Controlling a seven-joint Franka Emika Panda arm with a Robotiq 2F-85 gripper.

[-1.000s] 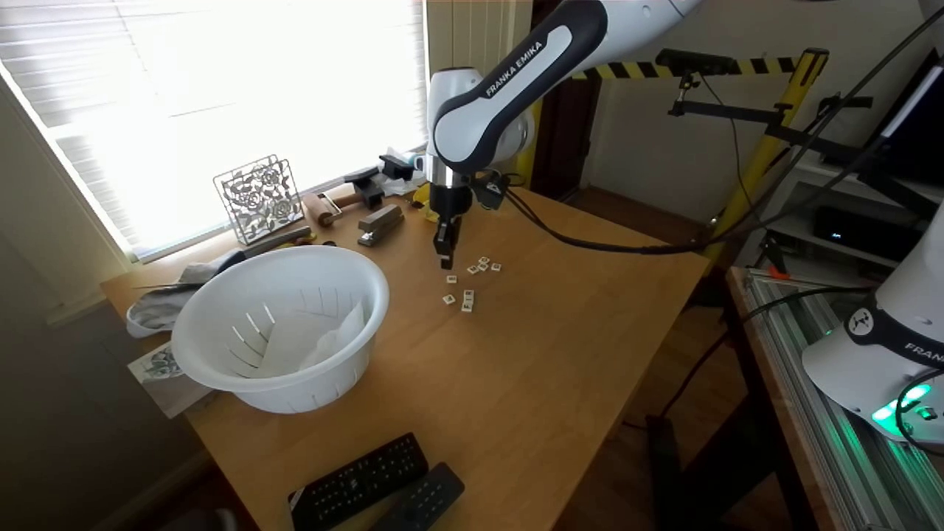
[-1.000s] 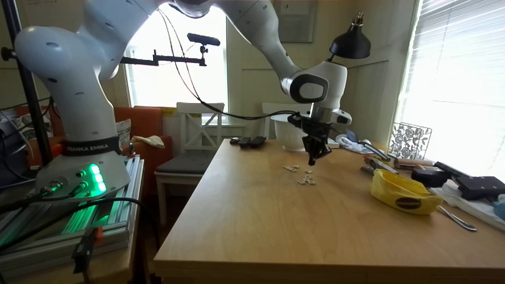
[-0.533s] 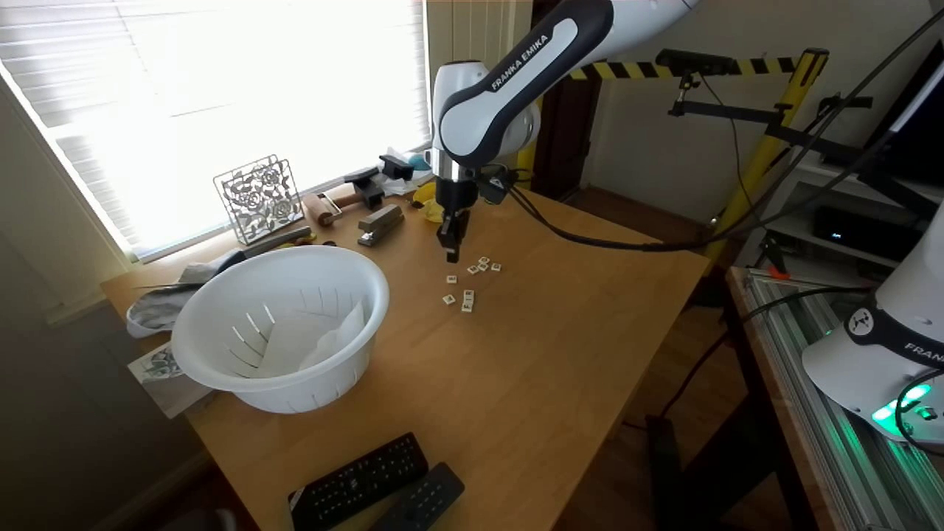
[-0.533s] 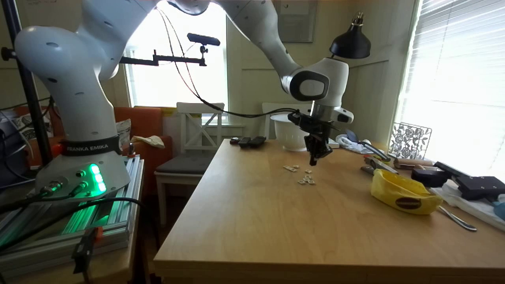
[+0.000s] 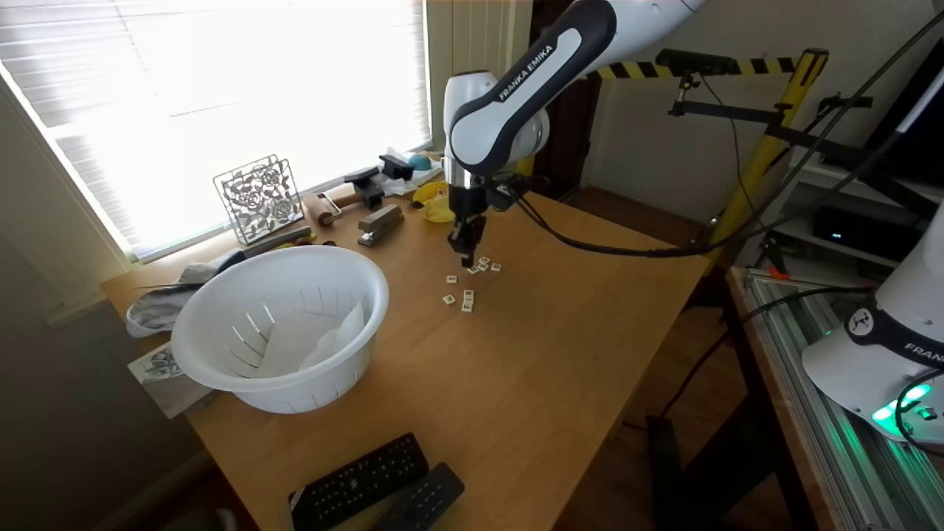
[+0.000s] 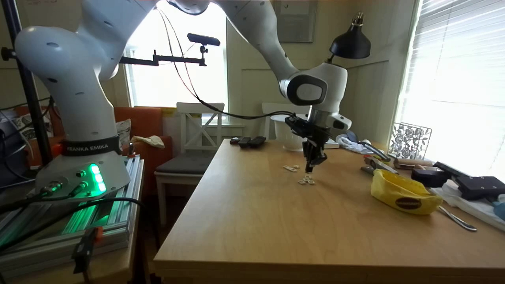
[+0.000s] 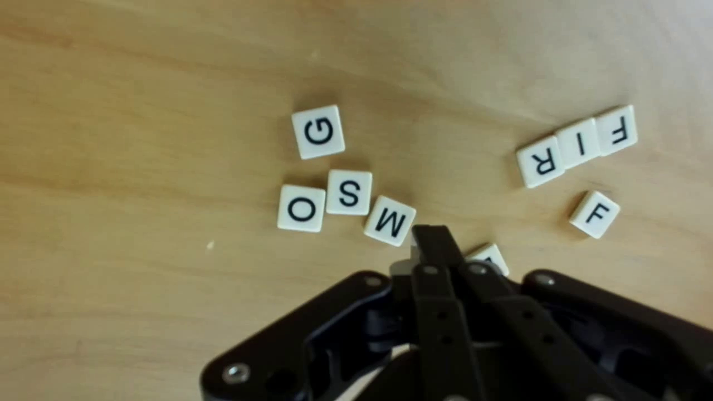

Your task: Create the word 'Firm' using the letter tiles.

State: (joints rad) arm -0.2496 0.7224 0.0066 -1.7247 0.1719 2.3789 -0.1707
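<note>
Letter tiles lie face up on the wooden table. In the wrist view an R tile (image 7: 540,161), an I tile (image 7: 579,144) and an F tile (image 7: 616,129) touch in a row. Below them lies a loose F tile (image 7: 595,214). An M tile (image 7: 390,221) sits beside an S tile (image 7: 349,192) and an O tile (image 7: 301,208), with a G tile (image 7: 318,132) above. Another tile (image 7: 490,257) is partly hidden by my gripper (image 7: 433,229). The gripper is shut with nothing seen in it, its tips just right of the M tile. In an exterior view the gripper (image 6: 309,170) hangs low over the loose tiles.
A large white bowl (image 5: 280,369) and remote controls (image 5: 361,479) share the table (image 5: 531,383). Toward the window are a stapler (image 5: 380,223), a metal napkin holder (image 5: 258,199) and a yellow pouch (image 6: 402,193). A cable (image 5: 590,247) trails from the wrist.
From beside the loose tiles, my gripper has moved over to them and come lower after a slight rise. It has stayed shut, and no tile has visibly shifted.
</note>
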